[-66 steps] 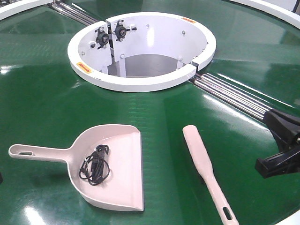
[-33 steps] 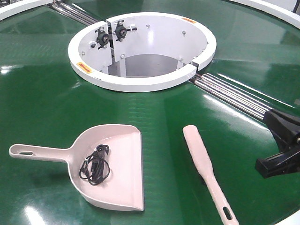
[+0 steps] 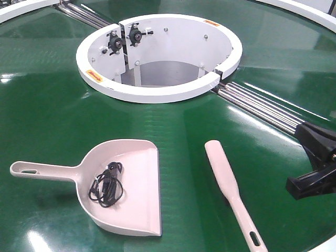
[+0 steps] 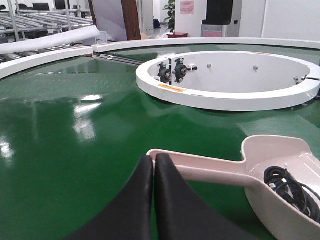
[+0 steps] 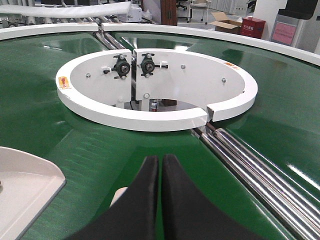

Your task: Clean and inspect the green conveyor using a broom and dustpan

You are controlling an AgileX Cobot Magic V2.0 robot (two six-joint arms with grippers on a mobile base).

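**Both claws clenched and empty over the belt**

Left gripper (image 4: pixel 153 162) is clenched, its two black fingers pressed together with nothing between them, its tips just short of the dustpan's handle end. Right gripper (image 5: pixel 160 162) is likewise clenched on nothing; in the front view only part of it (image 3: pixel 315 163) shows at the frame edge, well to the right of the dustpan.

Taking the dustpan (image 3: pixel 123 184) as landmark: it lies flat on the green conveyor (image 3: pixel 47 105), handle pointing left, flat front edge facing right. Inside its scoop sits a small tangle of black cord (image 3: pixel 106 185). To its right, apart from it, the broom (image 3: pixel 228 189) lies on the belt, paddle head farther away, slotted handle nearer the camera. Beyond the dustpan stands the white ring housing (image 3: pixel 157 92), with steel rollers (image 3: pixel 257 107) running out from it to the right.
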